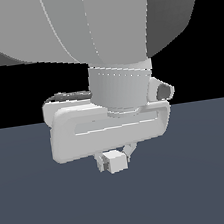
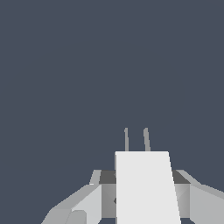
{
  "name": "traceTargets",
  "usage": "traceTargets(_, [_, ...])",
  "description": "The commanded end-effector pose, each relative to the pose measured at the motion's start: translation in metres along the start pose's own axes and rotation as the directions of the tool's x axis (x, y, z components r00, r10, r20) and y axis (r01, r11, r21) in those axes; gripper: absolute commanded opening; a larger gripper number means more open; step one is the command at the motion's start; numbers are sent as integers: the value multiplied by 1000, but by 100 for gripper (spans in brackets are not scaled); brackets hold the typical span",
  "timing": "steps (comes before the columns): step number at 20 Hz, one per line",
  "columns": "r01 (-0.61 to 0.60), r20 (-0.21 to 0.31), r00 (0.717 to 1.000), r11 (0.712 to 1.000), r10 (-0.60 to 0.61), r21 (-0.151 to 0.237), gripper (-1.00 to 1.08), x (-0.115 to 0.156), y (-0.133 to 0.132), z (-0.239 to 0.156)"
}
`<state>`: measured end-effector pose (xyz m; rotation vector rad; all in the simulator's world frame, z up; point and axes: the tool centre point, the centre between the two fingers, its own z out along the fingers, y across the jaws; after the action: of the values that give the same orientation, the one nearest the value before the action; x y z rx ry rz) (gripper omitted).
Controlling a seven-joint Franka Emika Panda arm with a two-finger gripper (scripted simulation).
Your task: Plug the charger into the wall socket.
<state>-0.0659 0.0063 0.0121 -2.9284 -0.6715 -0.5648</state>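
one charger (image 1: 115, 161) with two prongs (image 2: 136, 140), one hand (image 1: 113, 160), one arm (image 1: 120, 87)

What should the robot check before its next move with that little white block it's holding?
1. Charger held in the gripper: ok, fingers sit on both sides of it in both views.
2. Two prongs free and pointing away from the gripper: ok in the wrist view.
3. Prongs straight: ok, they look parallel.
4. Wall socket in sight: not ok, neither view shows it, only the dark floor.
5. Prongs lined up with the socket holes: cannot tell.
6. Charger lifted off the floor: cannot tell for certain; the exterior view suggests a gap.
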Motion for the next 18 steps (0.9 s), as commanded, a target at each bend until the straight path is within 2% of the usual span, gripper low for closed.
traceTargets(1, [-3, -1, 1000, 1000, 3, -3, -100, 0, 2, 0])
traceTargets(10, [-4, 0, 1000, 1000, 4, -1, -100, 1, -1, -1])
traceTargets(18, [-56, -4, 998, 998, 56, -21, -100, 19, -5, -8])
